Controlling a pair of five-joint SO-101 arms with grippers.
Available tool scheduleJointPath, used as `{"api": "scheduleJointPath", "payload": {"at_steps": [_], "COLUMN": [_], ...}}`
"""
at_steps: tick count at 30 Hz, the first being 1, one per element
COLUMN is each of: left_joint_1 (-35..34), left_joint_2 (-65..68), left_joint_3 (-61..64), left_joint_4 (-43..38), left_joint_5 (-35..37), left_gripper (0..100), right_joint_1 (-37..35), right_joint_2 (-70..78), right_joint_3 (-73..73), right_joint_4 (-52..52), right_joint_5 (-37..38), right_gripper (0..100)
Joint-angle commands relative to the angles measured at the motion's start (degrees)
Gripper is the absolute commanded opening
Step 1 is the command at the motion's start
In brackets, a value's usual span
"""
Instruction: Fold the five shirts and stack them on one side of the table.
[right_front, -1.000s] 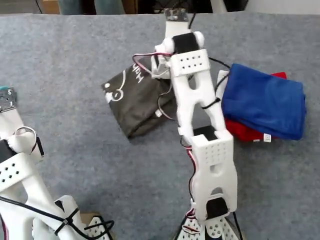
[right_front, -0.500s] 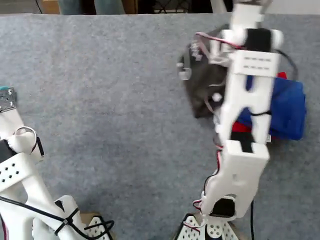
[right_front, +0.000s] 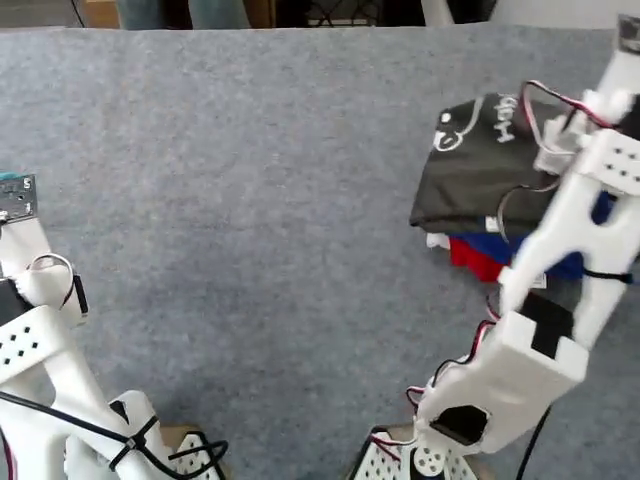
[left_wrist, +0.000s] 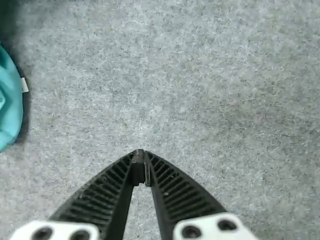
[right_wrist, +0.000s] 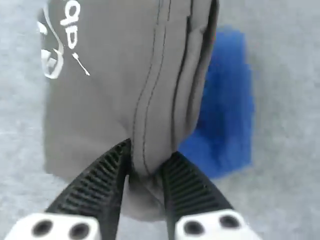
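Observation:
A folded dark grey shirt (right_front: 478, 170) with a white print hangs over the blue shirt (right_front: 560, 264) and red shirt (right_front: 472, 259) stacked at the table's right side. My right gripper (right_wrist: 146, 167) is shut on the grey shirt's (right_wrist: 120, 85) edge, with the blue shirt (right_wrist: 225, 120) showing beneath. The right arm (right_front: 560, 250) covers much of the stack in the high view. My left gripper (left_wrist: 139, 165) is shut with nothing in it, low over bare carpet, near a teal shirt (left_wrist: 9, 112) at that view's edge.
The grey carpeted table (right_front: 230, 180) stretches wide between the arms. The left arm's base (right_front: 40, 370) sits at the near left corner, with a teal patch (right_front: 14, 182) by the arm's gripper end.
My right arm has swung from the table's middle to the right, carrying the dark grey shirt over onto the blue and red stack. The left arm has not moved.

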Motion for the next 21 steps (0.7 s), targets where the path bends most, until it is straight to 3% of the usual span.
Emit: {"api": "scheduleJointPath", "payload": {"at_steps": [1,9,11,18,21], "left_joint_1": [0.0,0.0,0.6,9.4,10.7], "left_joint_2": [-1.1,-1.1,-1.1,-1.3,-5.5], "left_joint_3": [-1.0,-1.0,-1.6,-4.7,-3.1], "left_joint_4": [0.4,0.5,2.6,7.9,5.8], "left_joint_5": [-0.6,-0.8,-3.9,-5.5,-4.9], "left_gripper": [3,3,3,3,3], "right_joint_1": [4.7,9.6,10.2,11.3,10.9], "right_joint_2": [-2.0,1.4,1.9,1.3,-1.5], "right_joint_3": [0.1,0.3,0.3,0.3,0.8], "right_joint_4": [0.0,0.1,0.2,0.3,0.3], "right_joint_5": [2.5,8.3,8.1,8.2,8.4], "right_gripper": [1.4,1.5,3.2,39.9,35.4]}}
